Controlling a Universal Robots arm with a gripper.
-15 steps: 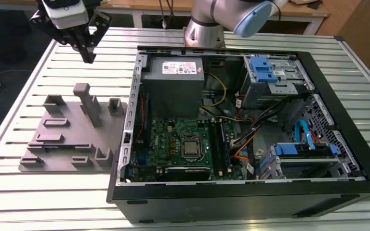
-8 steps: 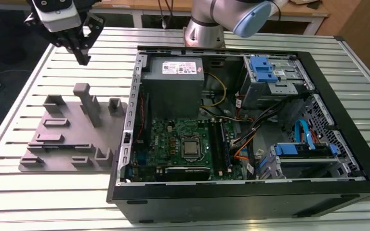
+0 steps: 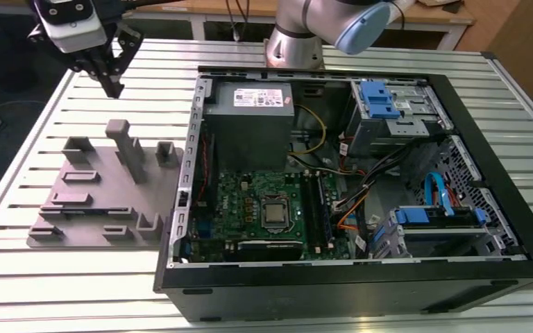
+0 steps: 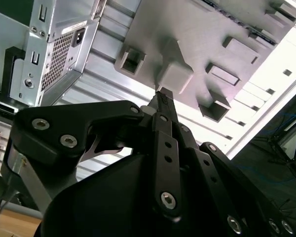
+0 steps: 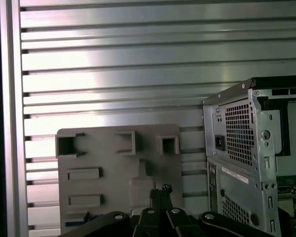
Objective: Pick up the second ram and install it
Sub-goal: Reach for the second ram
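Currently the gripper (image 3: 116, 92) is hovering above the grey fixture (image 3: 109, 187), its fingers pressed together and gripping nothing. The second ram (image 3: 86, 207) is lying on that fixture, well apart from the gripper.

Arm (image 3: 296, 41) raised, hand (image 3: 116, 91) pointing down, fingers (image 3: 109, 80) together
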